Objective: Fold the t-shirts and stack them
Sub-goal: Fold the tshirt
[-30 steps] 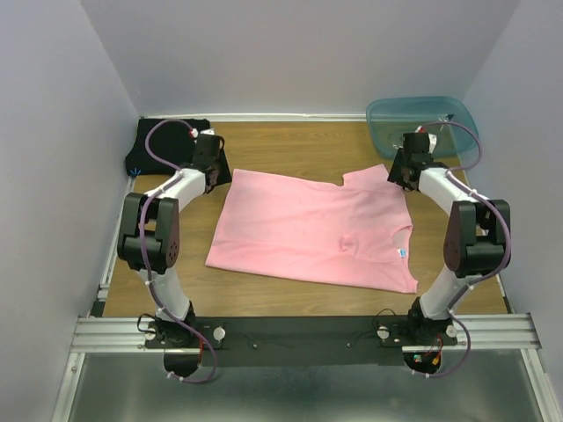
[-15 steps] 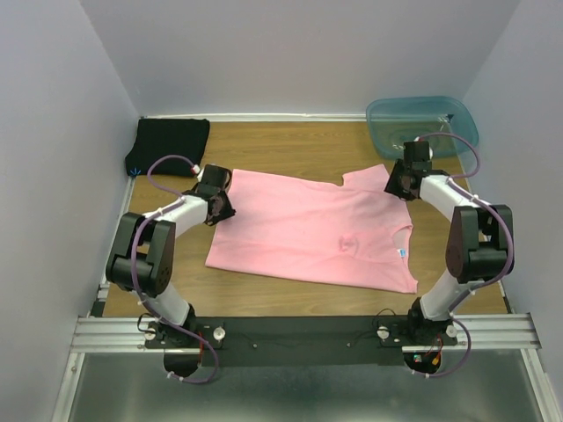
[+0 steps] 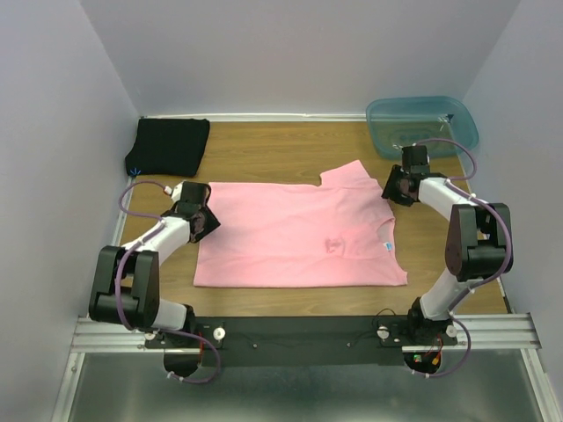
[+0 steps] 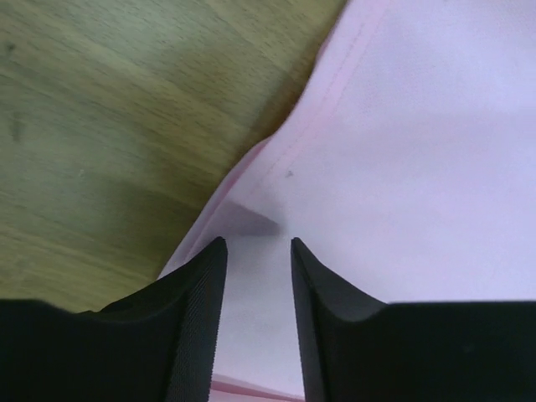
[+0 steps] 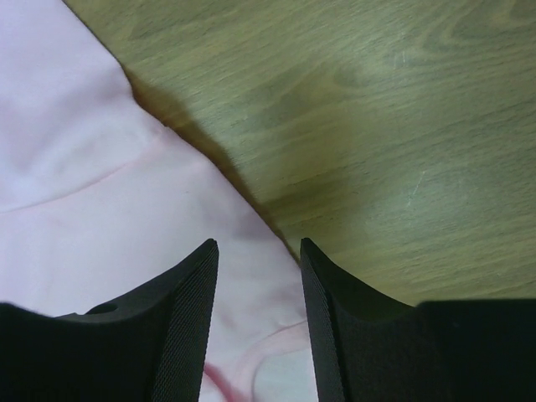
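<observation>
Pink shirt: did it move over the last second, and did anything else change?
The pink shirt swung and slid toward the near-left, now lying straight rather than skewed. The left gripper moved nearward with its left side; the right gripper barely shifted. Both show parted jaws, no clear hold. The black shirt and bin stayed put.
</observation>
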Available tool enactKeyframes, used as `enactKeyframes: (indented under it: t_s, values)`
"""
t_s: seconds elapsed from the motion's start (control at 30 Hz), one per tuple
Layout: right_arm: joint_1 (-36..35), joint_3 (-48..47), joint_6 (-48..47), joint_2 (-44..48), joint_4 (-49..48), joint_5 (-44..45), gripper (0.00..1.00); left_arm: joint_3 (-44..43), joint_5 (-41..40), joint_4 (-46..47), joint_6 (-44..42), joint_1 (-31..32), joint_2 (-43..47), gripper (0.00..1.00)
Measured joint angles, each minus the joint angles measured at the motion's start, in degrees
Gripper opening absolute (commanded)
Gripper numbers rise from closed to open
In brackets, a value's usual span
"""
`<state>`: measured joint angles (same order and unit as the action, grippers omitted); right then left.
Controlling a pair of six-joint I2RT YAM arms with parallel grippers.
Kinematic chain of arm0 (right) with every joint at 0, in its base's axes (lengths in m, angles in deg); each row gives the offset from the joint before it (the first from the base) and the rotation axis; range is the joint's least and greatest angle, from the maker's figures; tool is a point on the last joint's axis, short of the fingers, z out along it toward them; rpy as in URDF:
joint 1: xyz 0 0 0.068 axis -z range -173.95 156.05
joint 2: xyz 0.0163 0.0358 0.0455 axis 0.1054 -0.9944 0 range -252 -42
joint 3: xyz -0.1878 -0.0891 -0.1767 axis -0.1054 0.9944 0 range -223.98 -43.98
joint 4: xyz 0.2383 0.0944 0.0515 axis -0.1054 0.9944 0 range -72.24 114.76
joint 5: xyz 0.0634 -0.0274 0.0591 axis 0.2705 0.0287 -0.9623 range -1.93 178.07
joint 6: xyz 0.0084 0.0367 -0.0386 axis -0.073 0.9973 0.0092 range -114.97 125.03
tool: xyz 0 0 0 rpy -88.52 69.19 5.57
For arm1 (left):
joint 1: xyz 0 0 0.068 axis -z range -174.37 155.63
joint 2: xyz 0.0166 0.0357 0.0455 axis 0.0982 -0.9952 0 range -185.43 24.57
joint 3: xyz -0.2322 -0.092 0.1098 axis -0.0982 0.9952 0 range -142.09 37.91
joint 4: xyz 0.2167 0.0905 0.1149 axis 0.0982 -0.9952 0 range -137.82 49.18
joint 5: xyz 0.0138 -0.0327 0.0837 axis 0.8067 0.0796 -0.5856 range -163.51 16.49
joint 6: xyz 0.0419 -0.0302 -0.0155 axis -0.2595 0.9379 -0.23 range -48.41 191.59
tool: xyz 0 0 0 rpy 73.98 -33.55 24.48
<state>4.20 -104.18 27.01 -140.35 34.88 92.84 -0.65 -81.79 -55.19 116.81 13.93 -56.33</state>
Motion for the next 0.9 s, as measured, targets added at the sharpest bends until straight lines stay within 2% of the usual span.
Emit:
enactKeyframes:
  t_s: [0.1,0.17,0.23,0.37,0.5,0.73,0.9]
  values:
    - [0.0,-0.2,-2.1,0.0,0.1,-1.5,0.57,-1.2,-0.3,-1.7,-2.1,0.0,1.0,0.64]
    - [0.0,-1.0,-4.2,-0.1,0.5,-3.4,0.59,-4.0,-1.2,-1.6,-5.1,0.0,1.0,0.65]
    - [0.0,-2.7,-6.6,-0.7,0.7,-5.2,0.62,-7.3,-2.1,-1.1,-9.0,0.0,0.7,0.56]
    - [0.0,-6.6,-11.0,-2.6,0.6,-8.2,0.67,-13.8,-2.4,4.1,-20.4,-0.1,-2.4,0.55]
    - [0.0,-9.9,-15.0,-5.1,0.5,-10.3,0.7,-16.6,0.1,8.5,-30.6,-0.5,-6.8,0.47]
    - [0.0,-11.2,-19.1,-7.5,0.5,-10.8,0.7,-24.5,2.7,9.6,-42.7,-1.6,-18.6,0.49]
    - [0.0,-11.7,-19.5,-8.4,0.5,-10.8,0.7,-26.1,4.0,9.2,-46.2,-3.3,-21.8,0.48]
